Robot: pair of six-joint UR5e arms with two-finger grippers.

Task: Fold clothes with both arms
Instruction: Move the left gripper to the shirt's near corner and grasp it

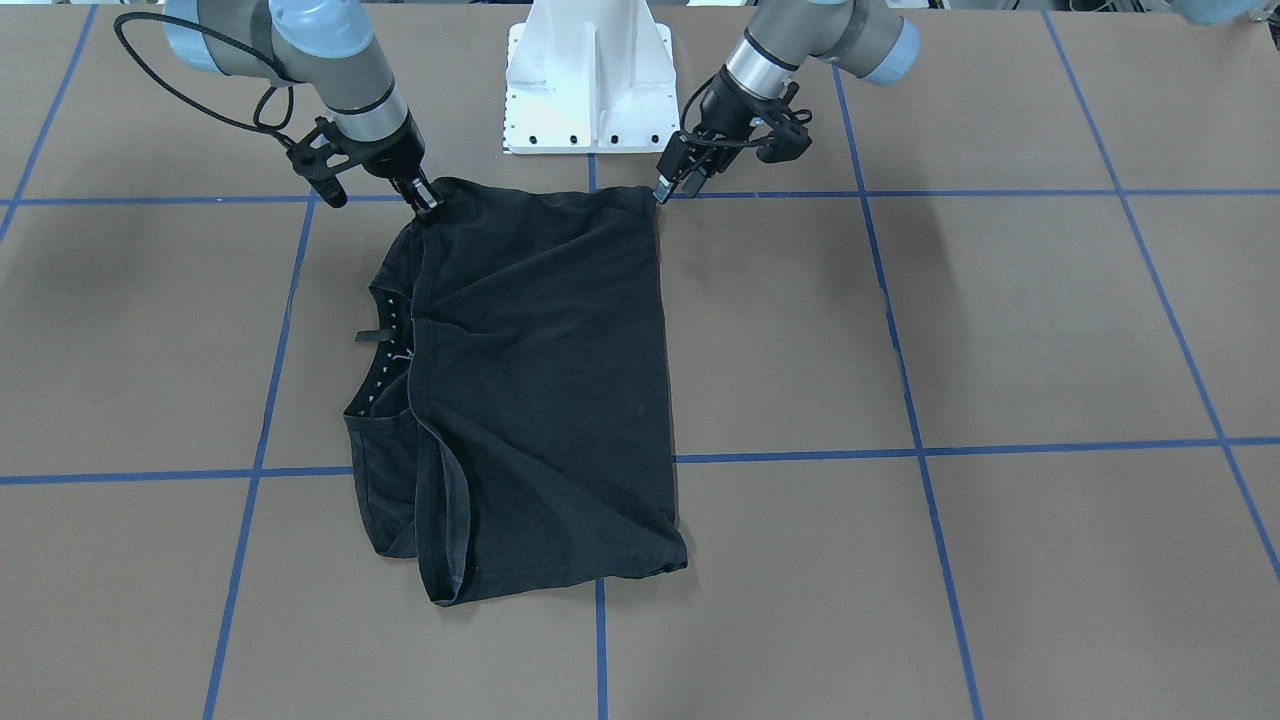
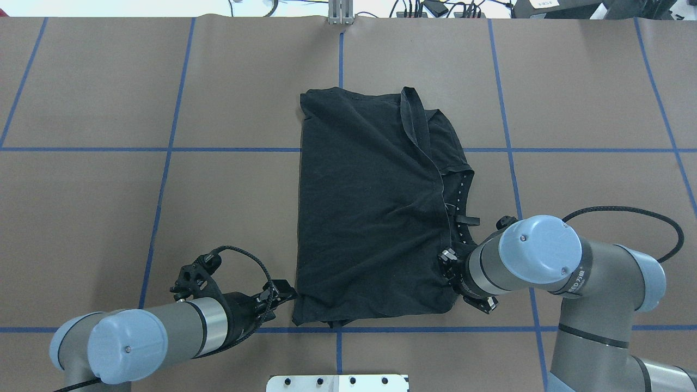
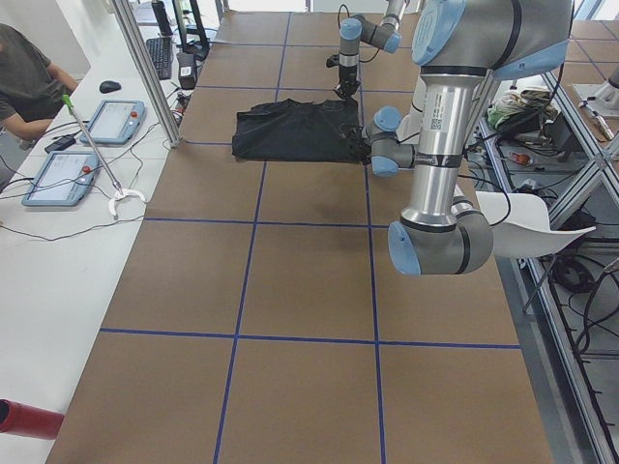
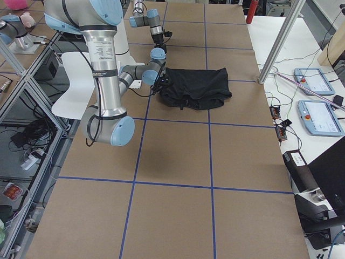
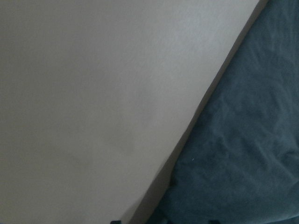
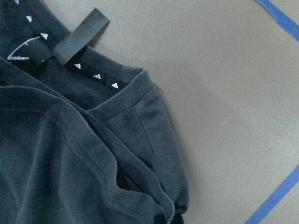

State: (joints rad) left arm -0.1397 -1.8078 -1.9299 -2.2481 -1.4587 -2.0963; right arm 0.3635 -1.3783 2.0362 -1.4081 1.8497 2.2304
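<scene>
The black T-shirt lies folded in half and flat on the brown table, its collar with a white-marked band toward my right arm's side. My right gripper is down at the shirt's near right corner; in the right wrist view the fabric bunches into its closed fingertips. My left gripper sits at the near left corner. In the left wrist view its fingertips stand apart, astride the shirt's edge. Small white logos show on the collar band.
The white pedestal base stands just behind the shirt. Blue tape lines grid the table. In the exterior left view a seated person, tablets and a metal post line the left side.
</scene>
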